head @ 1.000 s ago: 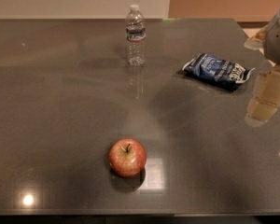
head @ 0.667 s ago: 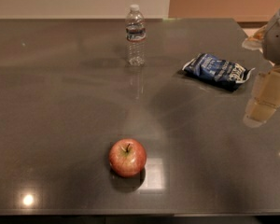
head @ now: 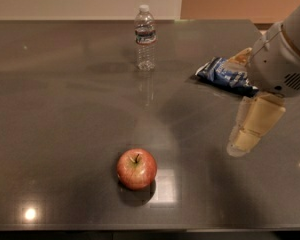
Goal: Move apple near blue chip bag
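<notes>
Reaching comes first: the apple (head: 136, 168) sits lower centre on the worktop (head: 65, 109), well apart from the blue chip bag (head: 225, 74) upper right, and the hand (head: 242, 143) at frame right, wide open, must swing left onto it.

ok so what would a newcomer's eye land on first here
The red apple stands out, alone near the front edge of the dark table. On the right, the gripper hangs over the table, just in front of the blue chip bag, whose right end is hidden by the arm. A clear bottle stands upright at the back.
</notes>
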`<state>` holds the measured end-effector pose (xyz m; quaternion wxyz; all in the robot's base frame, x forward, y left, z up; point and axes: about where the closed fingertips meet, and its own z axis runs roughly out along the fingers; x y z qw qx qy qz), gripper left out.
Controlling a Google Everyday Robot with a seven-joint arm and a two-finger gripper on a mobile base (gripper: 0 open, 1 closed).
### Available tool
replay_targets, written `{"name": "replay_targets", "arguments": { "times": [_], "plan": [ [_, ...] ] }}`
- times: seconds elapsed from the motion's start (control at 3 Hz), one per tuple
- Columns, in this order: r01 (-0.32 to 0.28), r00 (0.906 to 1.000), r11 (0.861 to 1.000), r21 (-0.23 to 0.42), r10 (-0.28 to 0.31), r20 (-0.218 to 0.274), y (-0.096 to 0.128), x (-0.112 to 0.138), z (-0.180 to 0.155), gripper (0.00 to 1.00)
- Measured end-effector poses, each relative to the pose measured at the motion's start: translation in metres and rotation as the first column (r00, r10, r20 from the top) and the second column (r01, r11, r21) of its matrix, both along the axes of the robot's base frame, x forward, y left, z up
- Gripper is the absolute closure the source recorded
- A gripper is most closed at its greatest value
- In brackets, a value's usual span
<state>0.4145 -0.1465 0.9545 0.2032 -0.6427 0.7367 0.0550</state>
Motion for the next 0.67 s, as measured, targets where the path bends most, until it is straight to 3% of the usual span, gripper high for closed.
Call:
{"name": "replay_targets", "arguments": {
  "times": [0.33, 0.67],
  "plan": [
    [-0.083, 0.9962, 0.993, 0.083, 0.085, -0.019, 0.046, -0.013, -0.019, 0.0],
    [-0.162, 0.9858, 0.981, 0.111, 0.166, -0.029, 0.084, -0.029, -0.037, 0.0]
  ]
}}
